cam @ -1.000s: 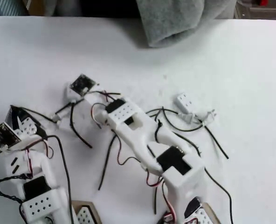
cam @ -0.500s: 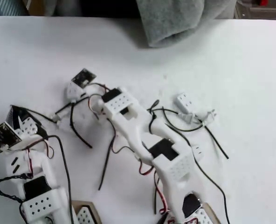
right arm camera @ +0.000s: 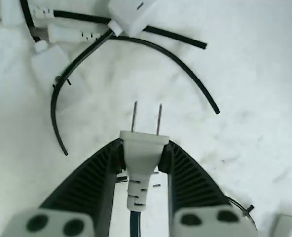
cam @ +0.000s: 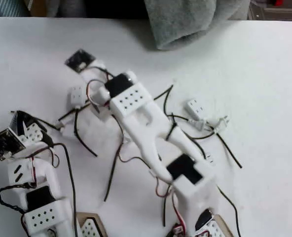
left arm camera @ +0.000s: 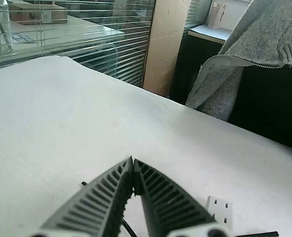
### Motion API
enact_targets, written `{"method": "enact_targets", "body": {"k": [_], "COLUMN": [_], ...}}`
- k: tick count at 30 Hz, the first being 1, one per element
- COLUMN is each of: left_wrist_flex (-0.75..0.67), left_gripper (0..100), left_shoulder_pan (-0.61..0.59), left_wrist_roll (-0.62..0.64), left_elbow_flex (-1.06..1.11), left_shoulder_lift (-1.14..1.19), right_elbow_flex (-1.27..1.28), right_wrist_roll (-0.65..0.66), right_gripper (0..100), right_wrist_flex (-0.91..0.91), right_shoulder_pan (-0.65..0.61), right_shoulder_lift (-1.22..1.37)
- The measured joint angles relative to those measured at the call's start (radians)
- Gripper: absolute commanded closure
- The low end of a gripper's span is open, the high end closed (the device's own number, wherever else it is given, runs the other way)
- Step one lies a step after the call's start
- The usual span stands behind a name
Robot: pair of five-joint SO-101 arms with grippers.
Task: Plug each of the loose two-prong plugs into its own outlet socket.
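Note:
My right gripper [right arm camera: 142, 144] is shut on a white two-prong plug [right arm camera: 140, 153], held above the table with its prongs pointing away from the wrist. Its black cable runs back between the fingers. Past the prongs lie a white outlet socket [right arm camera: 131, 10] and another white plug [right arm camera: 50, 64] among black cables. In the high view the right arm [cam: 136, 108] stretches across the table's middle towards a white socket block [cam: 77, 94]. My left gripper [left arm camera: 132, 162] is shut on nothing, low over the table at the near left [cam: 18, 121]. A white socket block [left arm camera: 220, 212] lies just beyond it.
A second socket block [cam: 195, 108] with a loose plug [cam: 221, 123] lies right of the arm. Black cables [cam: 82, 136] trail over the middle of the table. A grey garment [cam: 185, 19] hangs over the far edge.
The right arm's wrist has swung towards the far left of the table, carrying its camera farther from the base. The left arm has hardly moved.

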Motion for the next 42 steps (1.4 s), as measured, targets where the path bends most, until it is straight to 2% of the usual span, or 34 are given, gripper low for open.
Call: {"method": "enact_targets", "body": {"k": [7,12,20,25,32,38,42], "left_wrist_flex": [0.0,-0.009,-0.063,-0.137,-0.347,-0.45,-0.476], "left_gripper": [98,98,98,98,98,98,98], "left_shoulder_pan": [0.006,0.057,0.127,0.204,0.356,0.539,0.624], "left_wrist_roll": [0.0,0.0,0.0,0.0,0.0,-0.149,-0.18], "left_elbow_flex": [0.0,0.0,0.0,0.0,0.0,0.0,-0.017], "left_shoulder_lift": [0.0,0.0,0.0,0.0,0.0,0.0,0.0], "right_elbow_flex": [-0.068,-0.068,-0.038,0.193,0.707,1.019,1.143], "right_wrist_roll": [0.0,0.0,0.069,0.106,0.216,0.259,0.262], "right_gripper": [98.0,98.0,98.0,98.0,98.0,98.0,98.0], "right_wrist_flex": [0.153,0.236,0.279,0.249,0.04,-0.086,-0.173], "right_shoulder_pan": [0.002,-0.002,-0.002,-0.005,-0.003,-0.005,-0.005], "right_shoulder_lift": [-0.287,-0.486,-0.818,-1.046,-1.404,-1.54,-1.551]}}
